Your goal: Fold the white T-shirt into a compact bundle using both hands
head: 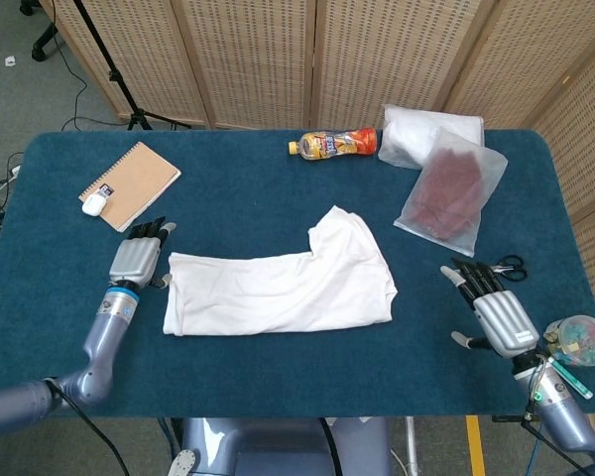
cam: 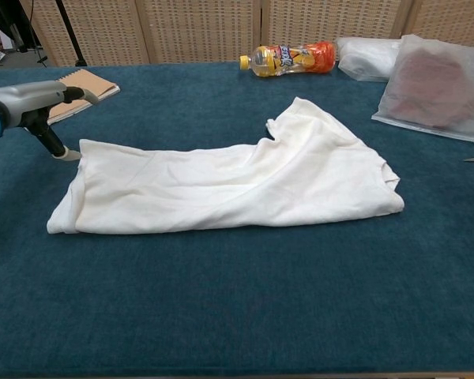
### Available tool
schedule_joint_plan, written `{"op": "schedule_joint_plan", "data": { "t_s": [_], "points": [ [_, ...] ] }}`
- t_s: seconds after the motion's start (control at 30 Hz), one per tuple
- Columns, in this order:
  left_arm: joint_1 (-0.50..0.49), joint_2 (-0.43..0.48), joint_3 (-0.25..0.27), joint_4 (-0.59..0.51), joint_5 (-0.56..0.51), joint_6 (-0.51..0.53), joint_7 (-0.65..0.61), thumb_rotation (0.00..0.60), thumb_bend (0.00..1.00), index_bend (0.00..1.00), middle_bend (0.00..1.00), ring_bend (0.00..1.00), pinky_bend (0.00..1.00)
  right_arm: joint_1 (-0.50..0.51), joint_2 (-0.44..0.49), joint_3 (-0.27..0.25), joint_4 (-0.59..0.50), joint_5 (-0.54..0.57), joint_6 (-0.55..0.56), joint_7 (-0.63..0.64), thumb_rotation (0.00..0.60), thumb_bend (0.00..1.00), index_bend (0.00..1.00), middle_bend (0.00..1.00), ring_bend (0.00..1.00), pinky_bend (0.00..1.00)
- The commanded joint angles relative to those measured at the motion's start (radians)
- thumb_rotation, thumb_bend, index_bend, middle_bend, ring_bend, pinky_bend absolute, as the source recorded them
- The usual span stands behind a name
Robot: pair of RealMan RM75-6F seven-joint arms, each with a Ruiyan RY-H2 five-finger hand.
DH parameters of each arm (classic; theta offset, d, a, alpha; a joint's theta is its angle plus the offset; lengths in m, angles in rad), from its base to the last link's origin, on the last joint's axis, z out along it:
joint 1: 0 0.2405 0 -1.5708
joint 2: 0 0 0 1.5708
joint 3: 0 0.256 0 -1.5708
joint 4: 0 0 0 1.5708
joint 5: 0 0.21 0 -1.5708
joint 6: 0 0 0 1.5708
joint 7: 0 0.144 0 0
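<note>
The white T-shirt (head: 278, 283) lies partly folded as a long flat band across the middle of the blue table (head: 278, 387), with one corner rising toward the back right; the chest view shows the T-shirt (cam: 229, 185) too. My left hand (head: 137, 260) hovers just off the shirt's left end, fingers extended and apart, holding nothing; in the chest view a fingertip of the left hand (cam: 39, 106) reaches down beside the cloth's left edge. My right hand (head: 496, 312) is open over bare table well right of the shirt, and it does not show in the chest view.
A notebook (head: 131, 183) with a small white object lies at the back left. An orange bottle (head: 337, 144) lies at the back centre. A white bag (head: 431, 129) and a clear bag of dark red cloth (head: 446, 193) sit at the back right. Scissors (head: 496, 266), a marker (head: 560, 369) and a small container (head: 580, 339) lie near the right edge.
</note>
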Motion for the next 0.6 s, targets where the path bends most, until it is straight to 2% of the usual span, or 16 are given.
{"op": "schedule_joint_plan", "data": {
  "t_s": [0.03,0.3,0.6],
  "points": [
    [-0.032,-0.06,-0.021,0.031,-0.072,0.036,0.066,0.6,0.28,0.06,0.0,0.0,0.0,-0.006,0.009,0.0,0.005,-0.016,0.005,0.008,0.6,0.0,0.0,0.0,0.0,0.0],
    [-0.059,-0.139,-0.05,0.08,-0.164,0.089,0.143,0.6,0.28,0.22,0.0,0.0,0.0,-0.015,0.013,0.011,0.015,-0.033,0.006,0.041,0.6,0.0,0.0,0.0,0.0,0.0],
    [-0.064,-0.182,-0.066,0.156,-0.21,0.067,0.167,0.6,0.28,0.29,0.0,0.0,0.0,-0.02,0.001,0.03,0.029,-0.032,-0.006,0.042,0.6,0.0,0.0,0.0,0.0,0.0]
  ]
}}
